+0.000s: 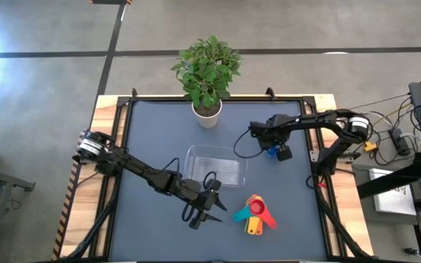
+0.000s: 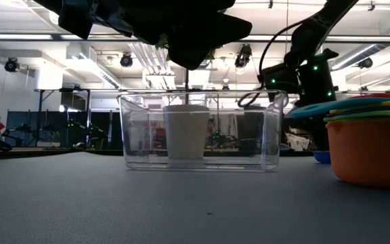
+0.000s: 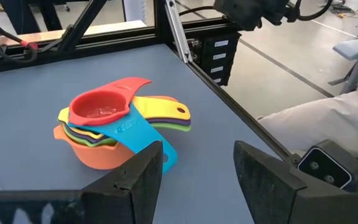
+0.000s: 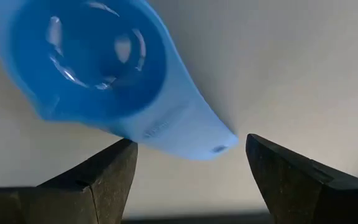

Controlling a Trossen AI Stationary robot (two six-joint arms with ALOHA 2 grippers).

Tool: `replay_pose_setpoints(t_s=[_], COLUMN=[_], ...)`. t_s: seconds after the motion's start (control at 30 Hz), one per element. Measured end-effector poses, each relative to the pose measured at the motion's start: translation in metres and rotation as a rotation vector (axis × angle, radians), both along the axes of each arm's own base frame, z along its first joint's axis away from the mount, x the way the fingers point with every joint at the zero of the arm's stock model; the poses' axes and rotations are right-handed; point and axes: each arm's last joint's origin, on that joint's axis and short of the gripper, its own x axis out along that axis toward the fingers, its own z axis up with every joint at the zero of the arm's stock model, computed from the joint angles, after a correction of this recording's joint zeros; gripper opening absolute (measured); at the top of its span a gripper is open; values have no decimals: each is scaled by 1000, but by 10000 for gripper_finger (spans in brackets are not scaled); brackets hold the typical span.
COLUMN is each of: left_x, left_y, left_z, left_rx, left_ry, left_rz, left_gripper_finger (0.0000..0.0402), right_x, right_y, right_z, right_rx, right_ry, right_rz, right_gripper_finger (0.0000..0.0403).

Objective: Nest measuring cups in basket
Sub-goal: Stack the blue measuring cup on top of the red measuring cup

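Note:
A stack of several nested measuring cups (image 3: 101,134) stands on the table near its front, red on top and orange at the bottom, handles fanned out; it also shows as the stack (image 1: 254,214). My left gripper (image 3: 197,177) hovers open just left of it, fingers pointing at it. A lone blue cup (image 4: 92,62) lies on the table right of the clear basket (image 1: 216,164). My right gripper (image 4: 191,171) points down over the blue cup's handle (image 4: 191,134), open, a finger on either side, apart from it.
A white pot with a green plant (image 1: 207,109) stands behind the basket at the far edge. A black frame runs round the table's rim (image 3: 185,43). Bare mat lies between the basket and the near edge (image 2: 181,203).

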Motion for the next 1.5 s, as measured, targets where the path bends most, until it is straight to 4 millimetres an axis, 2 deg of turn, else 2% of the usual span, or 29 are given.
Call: replay_pose_setpoints(t_s=[0.23,0.5,0.67,0.87,1.07,1.5], left_x=[0,0,0,0,0,0], left_y=[0,0,0,0,0,0], left_z=[0,-1,-1,-1,-1,0], left_rx=[10,13,14,14,14,10], left_ry=[-3,-3,-1,-1,-2,-2], left_rz=[-4,-5,-5,-5,-5,-4], left_gripper_finger=[180,180,180,180,180,180], right_x=[-1,-3,-4,-10,-10,-2], right_y=[-5,-3,-2,1,1,-1], right_z=[-2,-8,-4,10,19,8], right_rx=[65,126,108,106,86,123], right_ry=[-58,-71,-89,-124,-189,-200], right_rz=[-16,-43,-111,-148,-84,-49], right_gripper_finger=[284,247,231,237,252,267])
